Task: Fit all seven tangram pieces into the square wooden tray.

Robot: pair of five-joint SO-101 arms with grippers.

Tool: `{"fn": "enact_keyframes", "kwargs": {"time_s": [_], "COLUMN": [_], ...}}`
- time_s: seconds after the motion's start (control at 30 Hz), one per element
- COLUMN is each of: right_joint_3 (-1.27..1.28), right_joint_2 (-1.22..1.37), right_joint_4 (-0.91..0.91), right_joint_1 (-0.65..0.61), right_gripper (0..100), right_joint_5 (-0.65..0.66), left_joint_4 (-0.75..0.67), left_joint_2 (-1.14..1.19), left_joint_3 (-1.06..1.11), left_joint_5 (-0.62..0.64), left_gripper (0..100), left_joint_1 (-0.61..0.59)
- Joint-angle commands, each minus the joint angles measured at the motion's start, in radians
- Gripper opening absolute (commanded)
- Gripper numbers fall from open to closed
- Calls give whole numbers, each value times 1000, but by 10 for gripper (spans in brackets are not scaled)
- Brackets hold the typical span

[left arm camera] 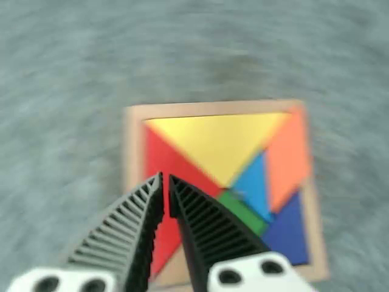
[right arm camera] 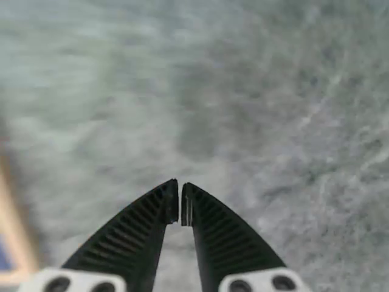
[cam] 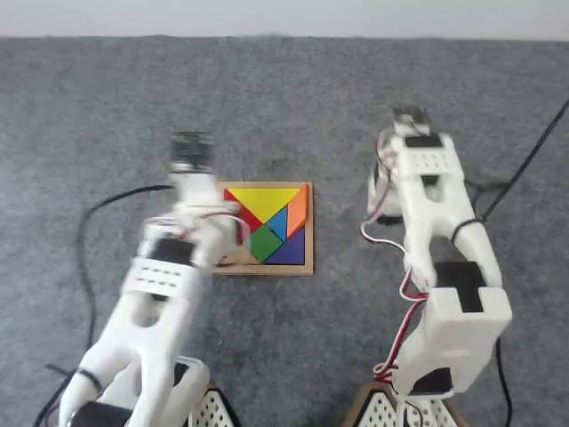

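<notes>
- Tray (cam: 310,233) is lying flat on the grey carpet (cam: 107,107) betw. the two arms. I'm counting six pieces in it, all seated but the orange one: yellow triangle (cam: 264,199), red triangle (left arm camera: 167,155), orange piece (cam: 300,210), light-blue triangle (cam: 278,224), green square (cam: 265,243), dark-blue triangle (cam: 292,250).
- I'm not finding a 7th. The left arm (cam: 156,267) is covering the tray corner beside the red triangle, so can't tell.
- Left gripper (left arm camera: 164,180) is hanging over the red triangle, inside the tray, jaws pinched to a thin slit w/ nothing in them.
- Right gripper (right arm camera: 180,204) is sitting over bare carpet, off the tray's orange side, jaws also near-closed and empty. The tray rim is just peeking in at the edge of its wrist view.
- My read: the task is looking nearly done, and the step in hand is prob. pressing the orange piece flush.
- To do it well, I'm planning on:
  - using the closed tips as a blunt poker;
  - going straight down on the piece's middle w/ light pressure;
  - avoiding any sideways drag, or the neighbours (yellow, light-blue) could pop out;
  - then lifting clear to check the hidden corner.
</notes>
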Motion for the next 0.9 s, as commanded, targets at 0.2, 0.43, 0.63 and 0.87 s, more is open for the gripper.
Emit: {"fn": "enact_keyframes", "kwargs": {"time_s": [0.2,0.43,0.63,0.87], "right_joint_3": [509,744,867,925], "right_joint_2": [-392,-656,-846,-926], "right_joint_4": [-504,-684,-734,-777], "right_joint_1": [108,111,197,249], "right_gripper": [8,8,8,8], "right_joint_5": [8,12,8,8], "left_joint_4": [-37,144,153,190], "left_joint_2": [250,663,690,700], "left_joint_3": [-255,-645,-650,-653], "left_joint_5": [-21,-25,-18,-8], "left_gripper": [13,12,12,12], "left_joint_1": [279,333,290,288]}}
